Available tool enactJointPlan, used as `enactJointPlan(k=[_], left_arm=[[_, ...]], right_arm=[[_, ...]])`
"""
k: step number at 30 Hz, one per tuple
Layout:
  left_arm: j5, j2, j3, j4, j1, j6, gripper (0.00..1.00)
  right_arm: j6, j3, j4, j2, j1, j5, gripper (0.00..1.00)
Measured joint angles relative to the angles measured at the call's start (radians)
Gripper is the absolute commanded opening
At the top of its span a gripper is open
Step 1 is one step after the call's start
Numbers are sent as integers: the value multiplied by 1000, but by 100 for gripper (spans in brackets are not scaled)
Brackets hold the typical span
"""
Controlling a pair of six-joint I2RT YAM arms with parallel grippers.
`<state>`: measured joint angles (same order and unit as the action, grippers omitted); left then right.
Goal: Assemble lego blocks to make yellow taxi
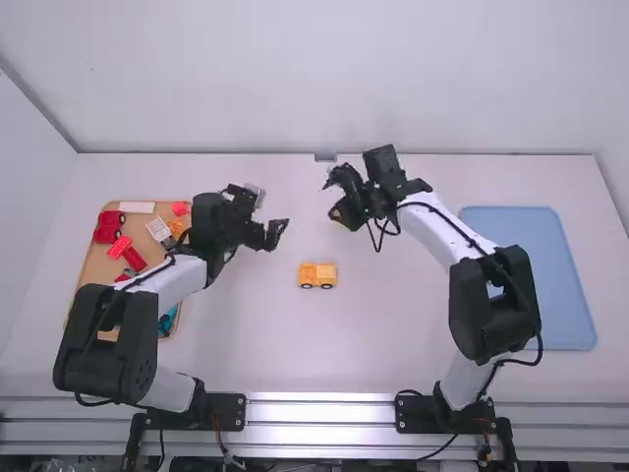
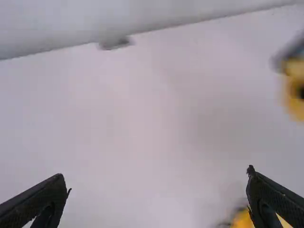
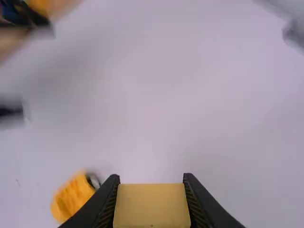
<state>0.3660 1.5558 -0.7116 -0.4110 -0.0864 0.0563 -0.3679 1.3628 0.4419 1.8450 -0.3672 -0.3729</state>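
Right fingers (image 3: pixel 107 204) clamp a yellow block (image 3: pixel 152 209) from both sides, raised off the worktop (image 1: pixel 393 344). It looks light and stiff, its smooth plastic perhaps slippery if gripped off-centre. Left fingers (image 2: pixel 40 197) stand wide apart, empty. Between the arms, the yellow wheeled body (image 1: pixel 317 276) sits upright on the worktop; I'd brace it low by its long sides, since wheels may roll and loosely pressed bricks could pop off.

This looks like a robot lab, with two robot arms (image 1: pixel 501 300) on metal rails (image 1: pixel 319 413), a white table (image 1: pixel 393 334) under the right gripper (image 1: pixel 344 212) and a white wall (image 1: pixel 295 79) past it.
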Motion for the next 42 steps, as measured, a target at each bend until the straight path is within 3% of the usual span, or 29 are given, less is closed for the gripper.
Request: enactJointPlan(k=[6,8,14,20,23,27,31,42], left_arm=[[-269,-35,0,56,6,-80,99],[-336,-92,0,89,6,-107,99],[-538,-396,23,169,6,-151,99],[-721,-661,119,235,6,-174,99],[-837,-808,185,307,6,-200,99],[-904,-945,235,344,6,-209,99],[-933,-1046,271,347,6,-216,99],[-948,-1064,291,350,6,-219,99]], right_arm=[[-72,12,91,0,-54,92,23],[-95,14,82,0,-80,99,26],[-164,62,100,12,-176,106,23],[-263,252,205,121,-259,82,21],[-342,422,339,233,-307,58,21],[-417,599,485,376,-357,70,21],[-468,702,592,503,-418,120,20],[-468,724,620,620,-495,210,19]])
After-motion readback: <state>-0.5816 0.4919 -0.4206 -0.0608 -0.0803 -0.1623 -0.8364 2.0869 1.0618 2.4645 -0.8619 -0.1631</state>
